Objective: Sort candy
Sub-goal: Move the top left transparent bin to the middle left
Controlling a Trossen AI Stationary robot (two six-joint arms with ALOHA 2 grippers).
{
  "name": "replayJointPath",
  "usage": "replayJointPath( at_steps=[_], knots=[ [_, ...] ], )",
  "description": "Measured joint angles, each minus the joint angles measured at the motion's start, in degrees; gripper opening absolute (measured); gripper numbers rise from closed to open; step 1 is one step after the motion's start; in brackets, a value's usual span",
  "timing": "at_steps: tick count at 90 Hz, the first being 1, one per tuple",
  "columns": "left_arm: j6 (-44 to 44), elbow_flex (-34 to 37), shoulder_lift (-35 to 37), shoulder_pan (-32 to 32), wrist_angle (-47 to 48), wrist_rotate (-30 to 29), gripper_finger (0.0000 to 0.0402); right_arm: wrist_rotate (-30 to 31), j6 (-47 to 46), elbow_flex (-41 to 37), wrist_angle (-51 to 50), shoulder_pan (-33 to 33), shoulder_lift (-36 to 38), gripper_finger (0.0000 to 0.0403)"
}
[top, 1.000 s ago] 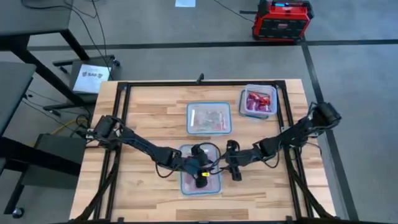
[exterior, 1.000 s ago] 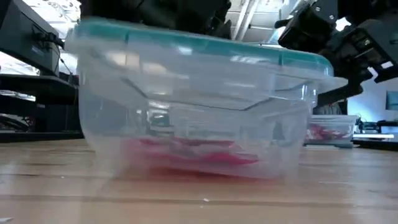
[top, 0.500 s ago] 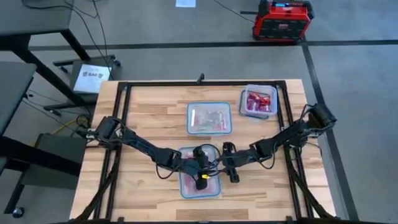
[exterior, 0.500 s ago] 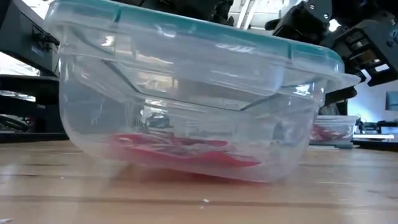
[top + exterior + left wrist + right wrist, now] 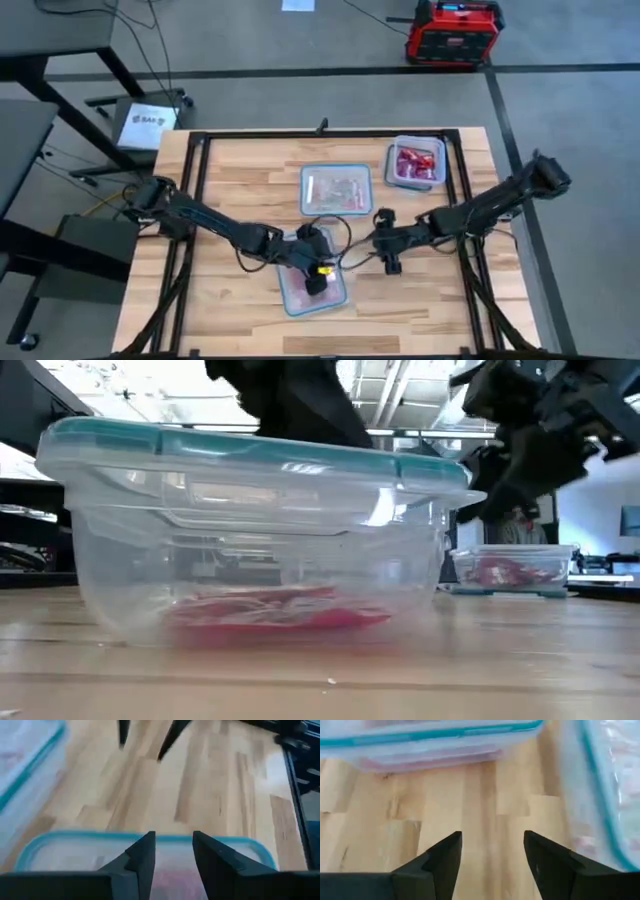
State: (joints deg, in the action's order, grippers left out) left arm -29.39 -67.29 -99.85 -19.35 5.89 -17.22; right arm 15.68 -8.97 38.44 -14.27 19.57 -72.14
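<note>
Since a second ago, my left gripper point(image 5: 318, 282) has slid the near tub point(image 5: 288, 298) leftward and holds over it, fingers parted, red candy point(image 5: 275, 610) below. My right gripper point(image 5: 390, 262) has backed off rightward, open, empty. Candy fills the far-right tub point(image 5: 437, 165); sorting looks unfinished.

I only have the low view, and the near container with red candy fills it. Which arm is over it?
Observer: The left gripper is above the near container.
Operator: Are its jaws open?
Observer: Yes. The left wrist view shows them open just inside the rim, with nothing between them.
Operator: And the other arm?
Observer: The right gripper hangs open over bare table, on that container's right side.
</note>
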Motion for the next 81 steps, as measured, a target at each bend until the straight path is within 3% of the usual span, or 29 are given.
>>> replayJointPath(
  at_steps=[28,45,53,81],
  knots=[
    [-6.9,1.4,0.9,-1.5,36.9,-0.8,0.0118,1.8,-1.1,-0.1,-11.6,-0.2,12.5,0.0202],
    [-12.4,1.1,6.4,-1.5,57.5,-7.3,0.0118,13.4,-4.1,-0.1,-21.4,-2.8,15.1,0.0202],
    [-14.8,-0.9,10.6,-1.3,59.8,-9.6,0.0118,14.8,-3.1,-0.2,-24.6,-6.4,15.3,0.0202],
    [-13.5,-6.0,21.4,-1.8,53.5,-13.9,0.0118,14.1,3.0,-0.2,-26.8,-26.4,14.6,0.0202]
  ],
)
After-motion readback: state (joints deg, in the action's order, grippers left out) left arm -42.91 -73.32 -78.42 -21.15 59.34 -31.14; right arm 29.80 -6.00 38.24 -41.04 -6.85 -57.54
